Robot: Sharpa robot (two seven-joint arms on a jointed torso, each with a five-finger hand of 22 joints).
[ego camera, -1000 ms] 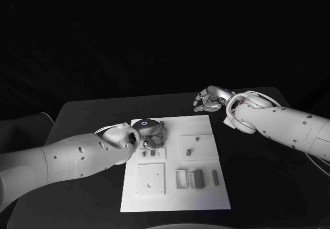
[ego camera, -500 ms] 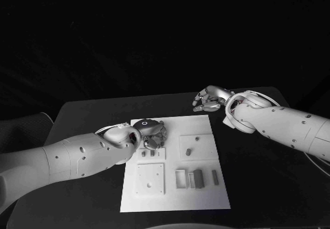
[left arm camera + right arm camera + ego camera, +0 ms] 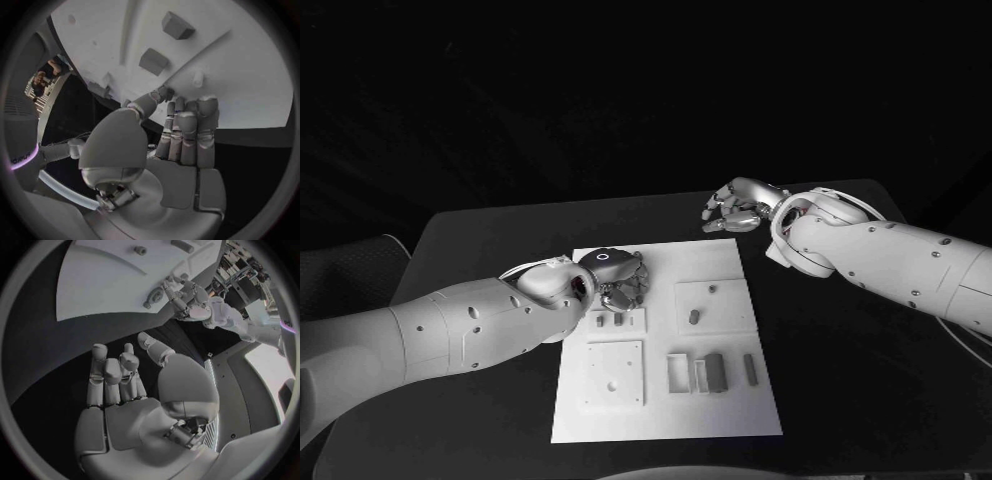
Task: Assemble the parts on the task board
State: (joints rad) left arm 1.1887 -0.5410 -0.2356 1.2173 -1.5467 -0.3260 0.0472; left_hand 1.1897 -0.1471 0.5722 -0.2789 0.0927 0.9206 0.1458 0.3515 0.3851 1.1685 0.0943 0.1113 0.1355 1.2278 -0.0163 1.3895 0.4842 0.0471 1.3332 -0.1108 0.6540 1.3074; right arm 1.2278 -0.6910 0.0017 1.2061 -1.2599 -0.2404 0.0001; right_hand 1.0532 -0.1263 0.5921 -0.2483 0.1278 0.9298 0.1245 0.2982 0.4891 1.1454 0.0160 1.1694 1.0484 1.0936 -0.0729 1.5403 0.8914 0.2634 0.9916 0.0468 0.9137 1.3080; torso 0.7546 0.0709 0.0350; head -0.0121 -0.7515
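Task board: the white plate [image 3: 668, 400] lies in the middle of the black desk [image 3: 488, 240], long side running away from the robot.
Parts: small grey pieces sit on the board; two short ones [image 3: 609, 321] on a raised square just beside the left hand, one [image 3: 694, 318] on the square to their right with a small peg [image 3: 713, 290] beyond it, and longer bars [image 3: 715, 372] standing by an open frame nearer the robot.
Blank square: a raised plate [image 3: 615, 376] with small holes lies near the board's left edge; nothing stands in it.
Left hand: the left hand [image 3: 620, 281] hovers over the board's far left part, above the two short pieces; in the left wrist view its fingers [image 3: 187, 135] are curled and close together, pointing at the board, with nothing between them.
Right hand: the right hand [image 3: 737, 211] is off the board, over the desk beyond its far right corner; its fingers [image 3: 112, 377] are loosely curled and apart, and hold nothing.
Step in hand: by my reading, the approach to a first pick; no piece is lifted.
Next move: probably the left hand must lower and spread its fingers round one short piece, which is small and close to its neighbour, so the pinch needs care.
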